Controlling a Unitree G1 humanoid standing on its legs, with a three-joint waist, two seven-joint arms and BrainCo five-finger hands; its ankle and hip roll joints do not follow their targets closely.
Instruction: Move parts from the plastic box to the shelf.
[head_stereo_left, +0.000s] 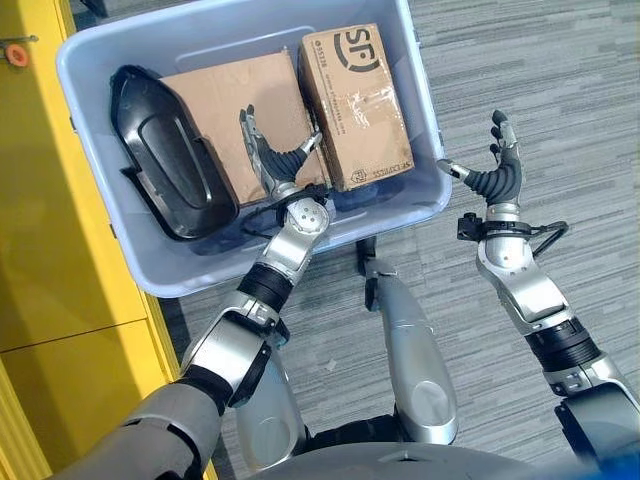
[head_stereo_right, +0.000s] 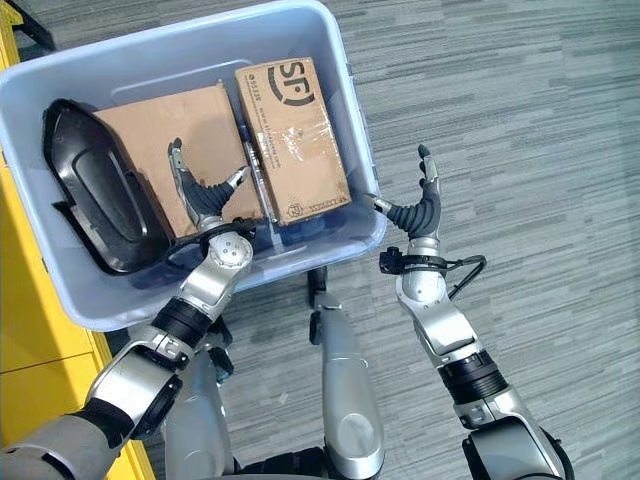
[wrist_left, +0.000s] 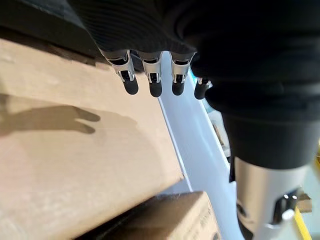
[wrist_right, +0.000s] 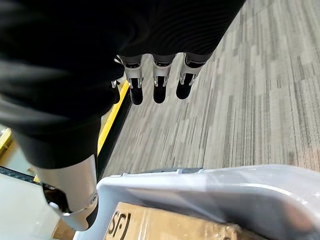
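A blue-grey plastic box (head_stereo_left: 190, 275) stands on the floor in front of me. Inside it lie a black moulded part (head_stereo_left: 165, 150) at the left, a flat cardboard box (head_stereo_left: 225, 100) in the middle and a smaller taped cardboard box (head_stereo_left: 352, 105) at the right. My left hand (head_stereo_left: 283, 160) is inside the plastic box, open, with straight fingers (wrist_left: 150, 75) just over the flat cardboard box (wrist_left: 75, 160) and holding nothing. My right hand (head_stereo_left: 498, 180) is open and empty outside the box's right wall (wrist_right: 200, 185), its thumb near the rim.
A yellow shelf unit (head_stereo_left: 70, 300) stands close along the left side of the plastic box. Grey striped carpet (head_stereo_left: 540, 80) spreads to the right and beyond the box.
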